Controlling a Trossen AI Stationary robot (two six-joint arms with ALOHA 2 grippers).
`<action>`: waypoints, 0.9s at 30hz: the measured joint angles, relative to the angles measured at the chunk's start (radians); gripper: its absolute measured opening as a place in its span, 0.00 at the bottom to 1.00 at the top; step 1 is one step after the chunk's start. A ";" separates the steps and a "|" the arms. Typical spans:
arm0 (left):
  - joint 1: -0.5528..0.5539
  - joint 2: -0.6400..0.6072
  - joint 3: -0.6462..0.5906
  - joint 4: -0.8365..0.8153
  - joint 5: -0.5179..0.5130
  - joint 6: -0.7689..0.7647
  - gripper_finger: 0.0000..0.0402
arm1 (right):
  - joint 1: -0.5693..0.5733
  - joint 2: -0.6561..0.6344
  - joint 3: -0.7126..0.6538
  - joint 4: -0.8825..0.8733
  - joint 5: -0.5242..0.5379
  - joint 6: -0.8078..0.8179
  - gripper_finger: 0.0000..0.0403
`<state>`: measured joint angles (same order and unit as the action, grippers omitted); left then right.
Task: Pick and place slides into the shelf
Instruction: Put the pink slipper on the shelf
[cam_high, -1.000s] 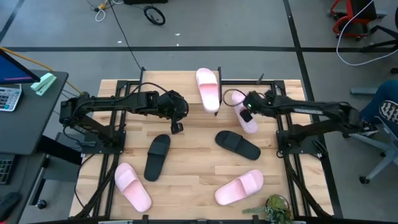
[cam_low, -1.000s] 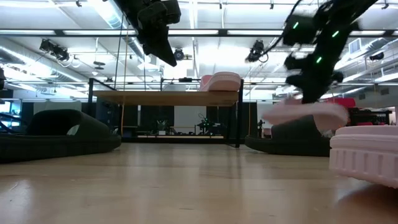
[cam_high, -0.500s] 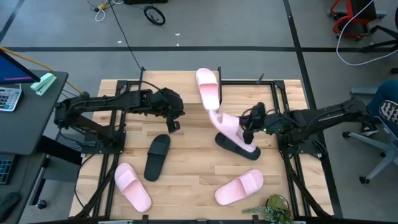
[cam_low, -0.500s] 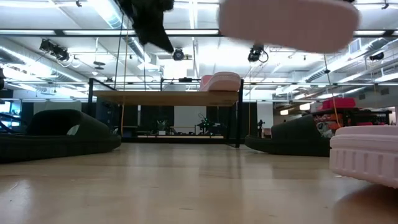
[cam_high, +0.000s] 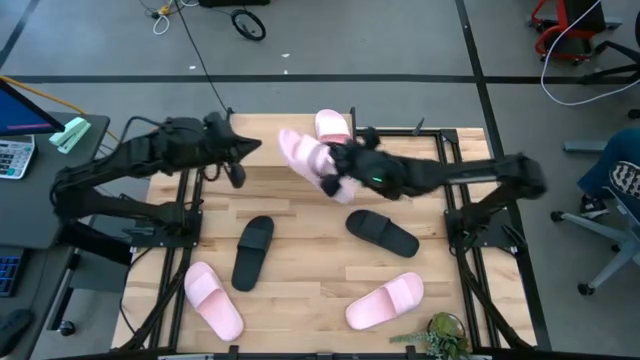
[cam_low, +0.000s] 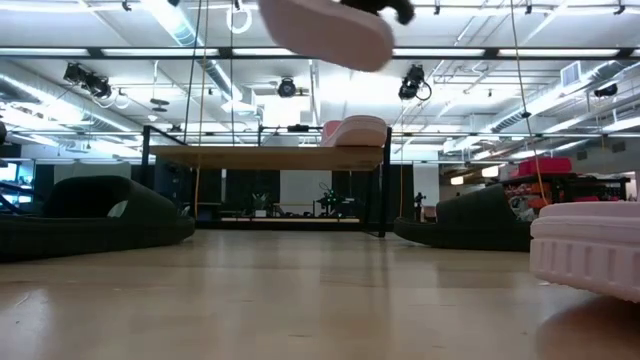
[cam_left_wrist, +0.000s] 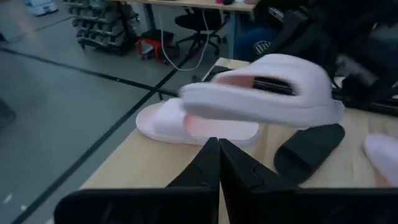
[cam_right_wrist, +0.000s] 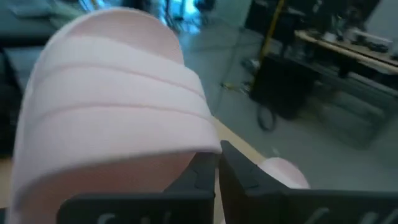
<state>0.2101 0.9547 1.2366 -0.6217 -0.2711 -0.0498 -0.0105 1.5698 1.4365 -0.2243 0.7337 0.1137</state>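
Observation:
A pale pink slide (cam_high: 303, 155) hangs in the air over the table's far middle, with my right gripper (cam_high: 338, 176) shut on it; the low view shows it high up (cam_low: 328, 30). Just beyond it stands the shelf (cam_low: 250, 157), and a second pink slide (cam_high: 335, 124) lies on its top board. My left gripper (cam_high: 236, 170) is shut on nothing, raised near the table's far left. On the table lie two black slides (cam_high: 252, 250) (cam_high: 382, 232) and two pink slides (cam_high: 212, 300) (cam_high: 385, 302). My right gripper pinches the pink slide between its two fingers at the edge of the wide ribbed strap (cam_right_wrist: 198, 148); the strap fills the wrist view and hides the rest of the hold. The fingers come nearly level from the table's right. The slide is lifted clear and tilted.
A small potted plant (cam_high: 440, 335) stands at the near right corner. The shelf's top board (cam_left_wrist: 149, 162) shows bare wood to the left of the slide lying on it. A desk with a calculator (cam_high: 14, 155) stands left of the table.
My right gripper has risen and swung from the table's right side toward the far middle, carrying the pink slide up clear of the table and turning it about. My left gripper, still shut, has risen and drawn back toward the table's left edge.

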 joint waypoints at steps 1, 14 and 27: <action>0.006 -0.011 0.000 -0.006 -0.001 -0.018 0.04 | -0.017 0.051 0.082 -0.082 0.001 0.021 0.01; 0.024 -0.025 0.000 -0.135 -0.002 -0.034 0.02 | -0.183 0.552 0.751 -0.575 -0.032 0.183 0.01; 0.024 -0.026 0.000 -0.158 -0.003 0.017 0.01 | -0.310 0.619 0.777 -0.663 -0.058 0.252 0.03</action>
<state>0.2337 0.9291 1.2369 -0.7798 -0.2737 -0.0332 -0.3204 2.1883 2.2135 -0.8874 0.6762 0.3656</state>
